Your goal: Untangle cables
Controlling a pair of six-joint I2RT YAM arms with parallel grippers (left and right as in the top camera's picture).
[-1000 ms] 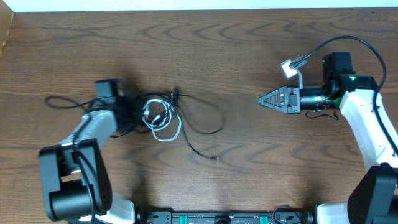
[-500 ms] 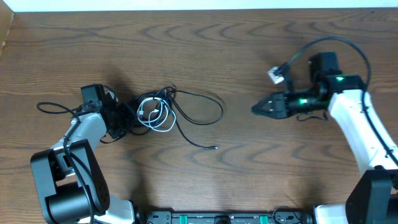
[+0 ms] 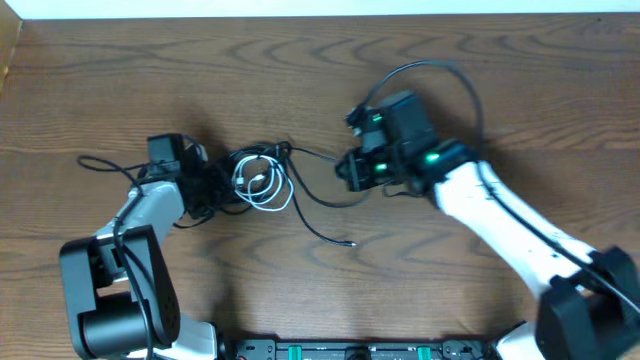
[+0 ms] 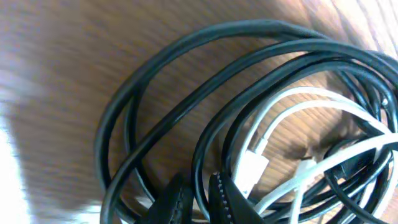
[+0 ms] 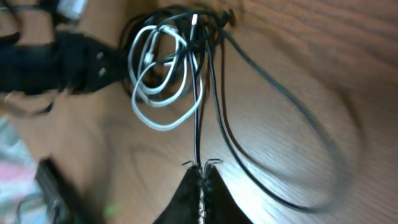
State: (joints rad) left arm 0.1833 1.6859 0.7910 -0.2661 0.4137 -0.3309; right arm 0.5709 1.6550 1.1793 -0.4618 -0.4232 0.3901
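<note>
Nearing a black cable (image 5: 198, 124) with the right pincer (image 5: 200, 165) (just swung in). Anchoring the cables (image 3: 255, 180) in the left pincer (image 4: 199, 188), permitting pulling.

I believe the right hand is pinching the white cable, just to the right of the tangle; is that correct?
Not quite. The right hand is pinching nothing yet, not even the white cable, whose loops lie apart from its fingertips. The right wrist view shows this. The hand is indeed just to the right of the tangle.
</note>
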